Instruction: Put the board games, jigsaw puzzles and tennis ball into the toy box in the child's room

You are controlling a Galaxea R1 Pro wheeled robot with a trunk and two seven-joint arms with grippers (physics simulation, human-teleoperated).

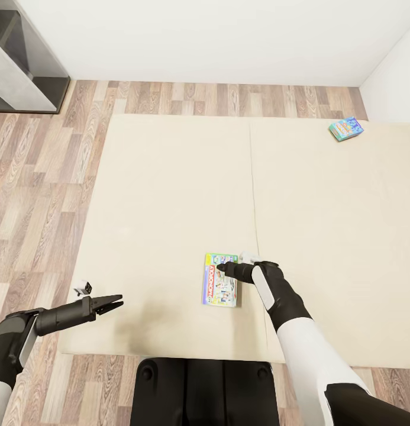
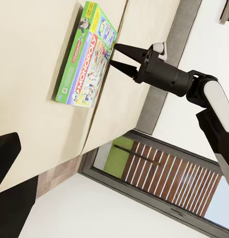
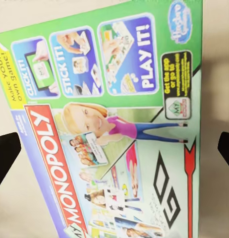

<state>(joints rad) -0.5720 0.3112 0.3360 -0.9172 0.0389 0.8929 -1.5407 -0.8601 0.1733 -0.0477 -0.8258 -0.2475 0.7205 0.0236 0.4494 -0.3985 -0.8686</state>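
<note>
Hovering spread-fingered over the Monopoly box [image 1: 220, 279], the right gripper [image 1: 223, 269] holds nothing yet (second game box [image 1: 346, 128] also unfetched on the bed [image 1: 169, 195]).

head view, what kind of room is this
Probably a bedroom: a wide cream bed on a wood-plank floor, white walls, and two game boxes lying on the mattress.

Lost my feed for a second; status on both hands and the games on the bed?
Right hand open over green Monopoly box, no grip. Left hand open, empty. Blue game box at far corner of cream mattress. Nothing in the way.
</note>
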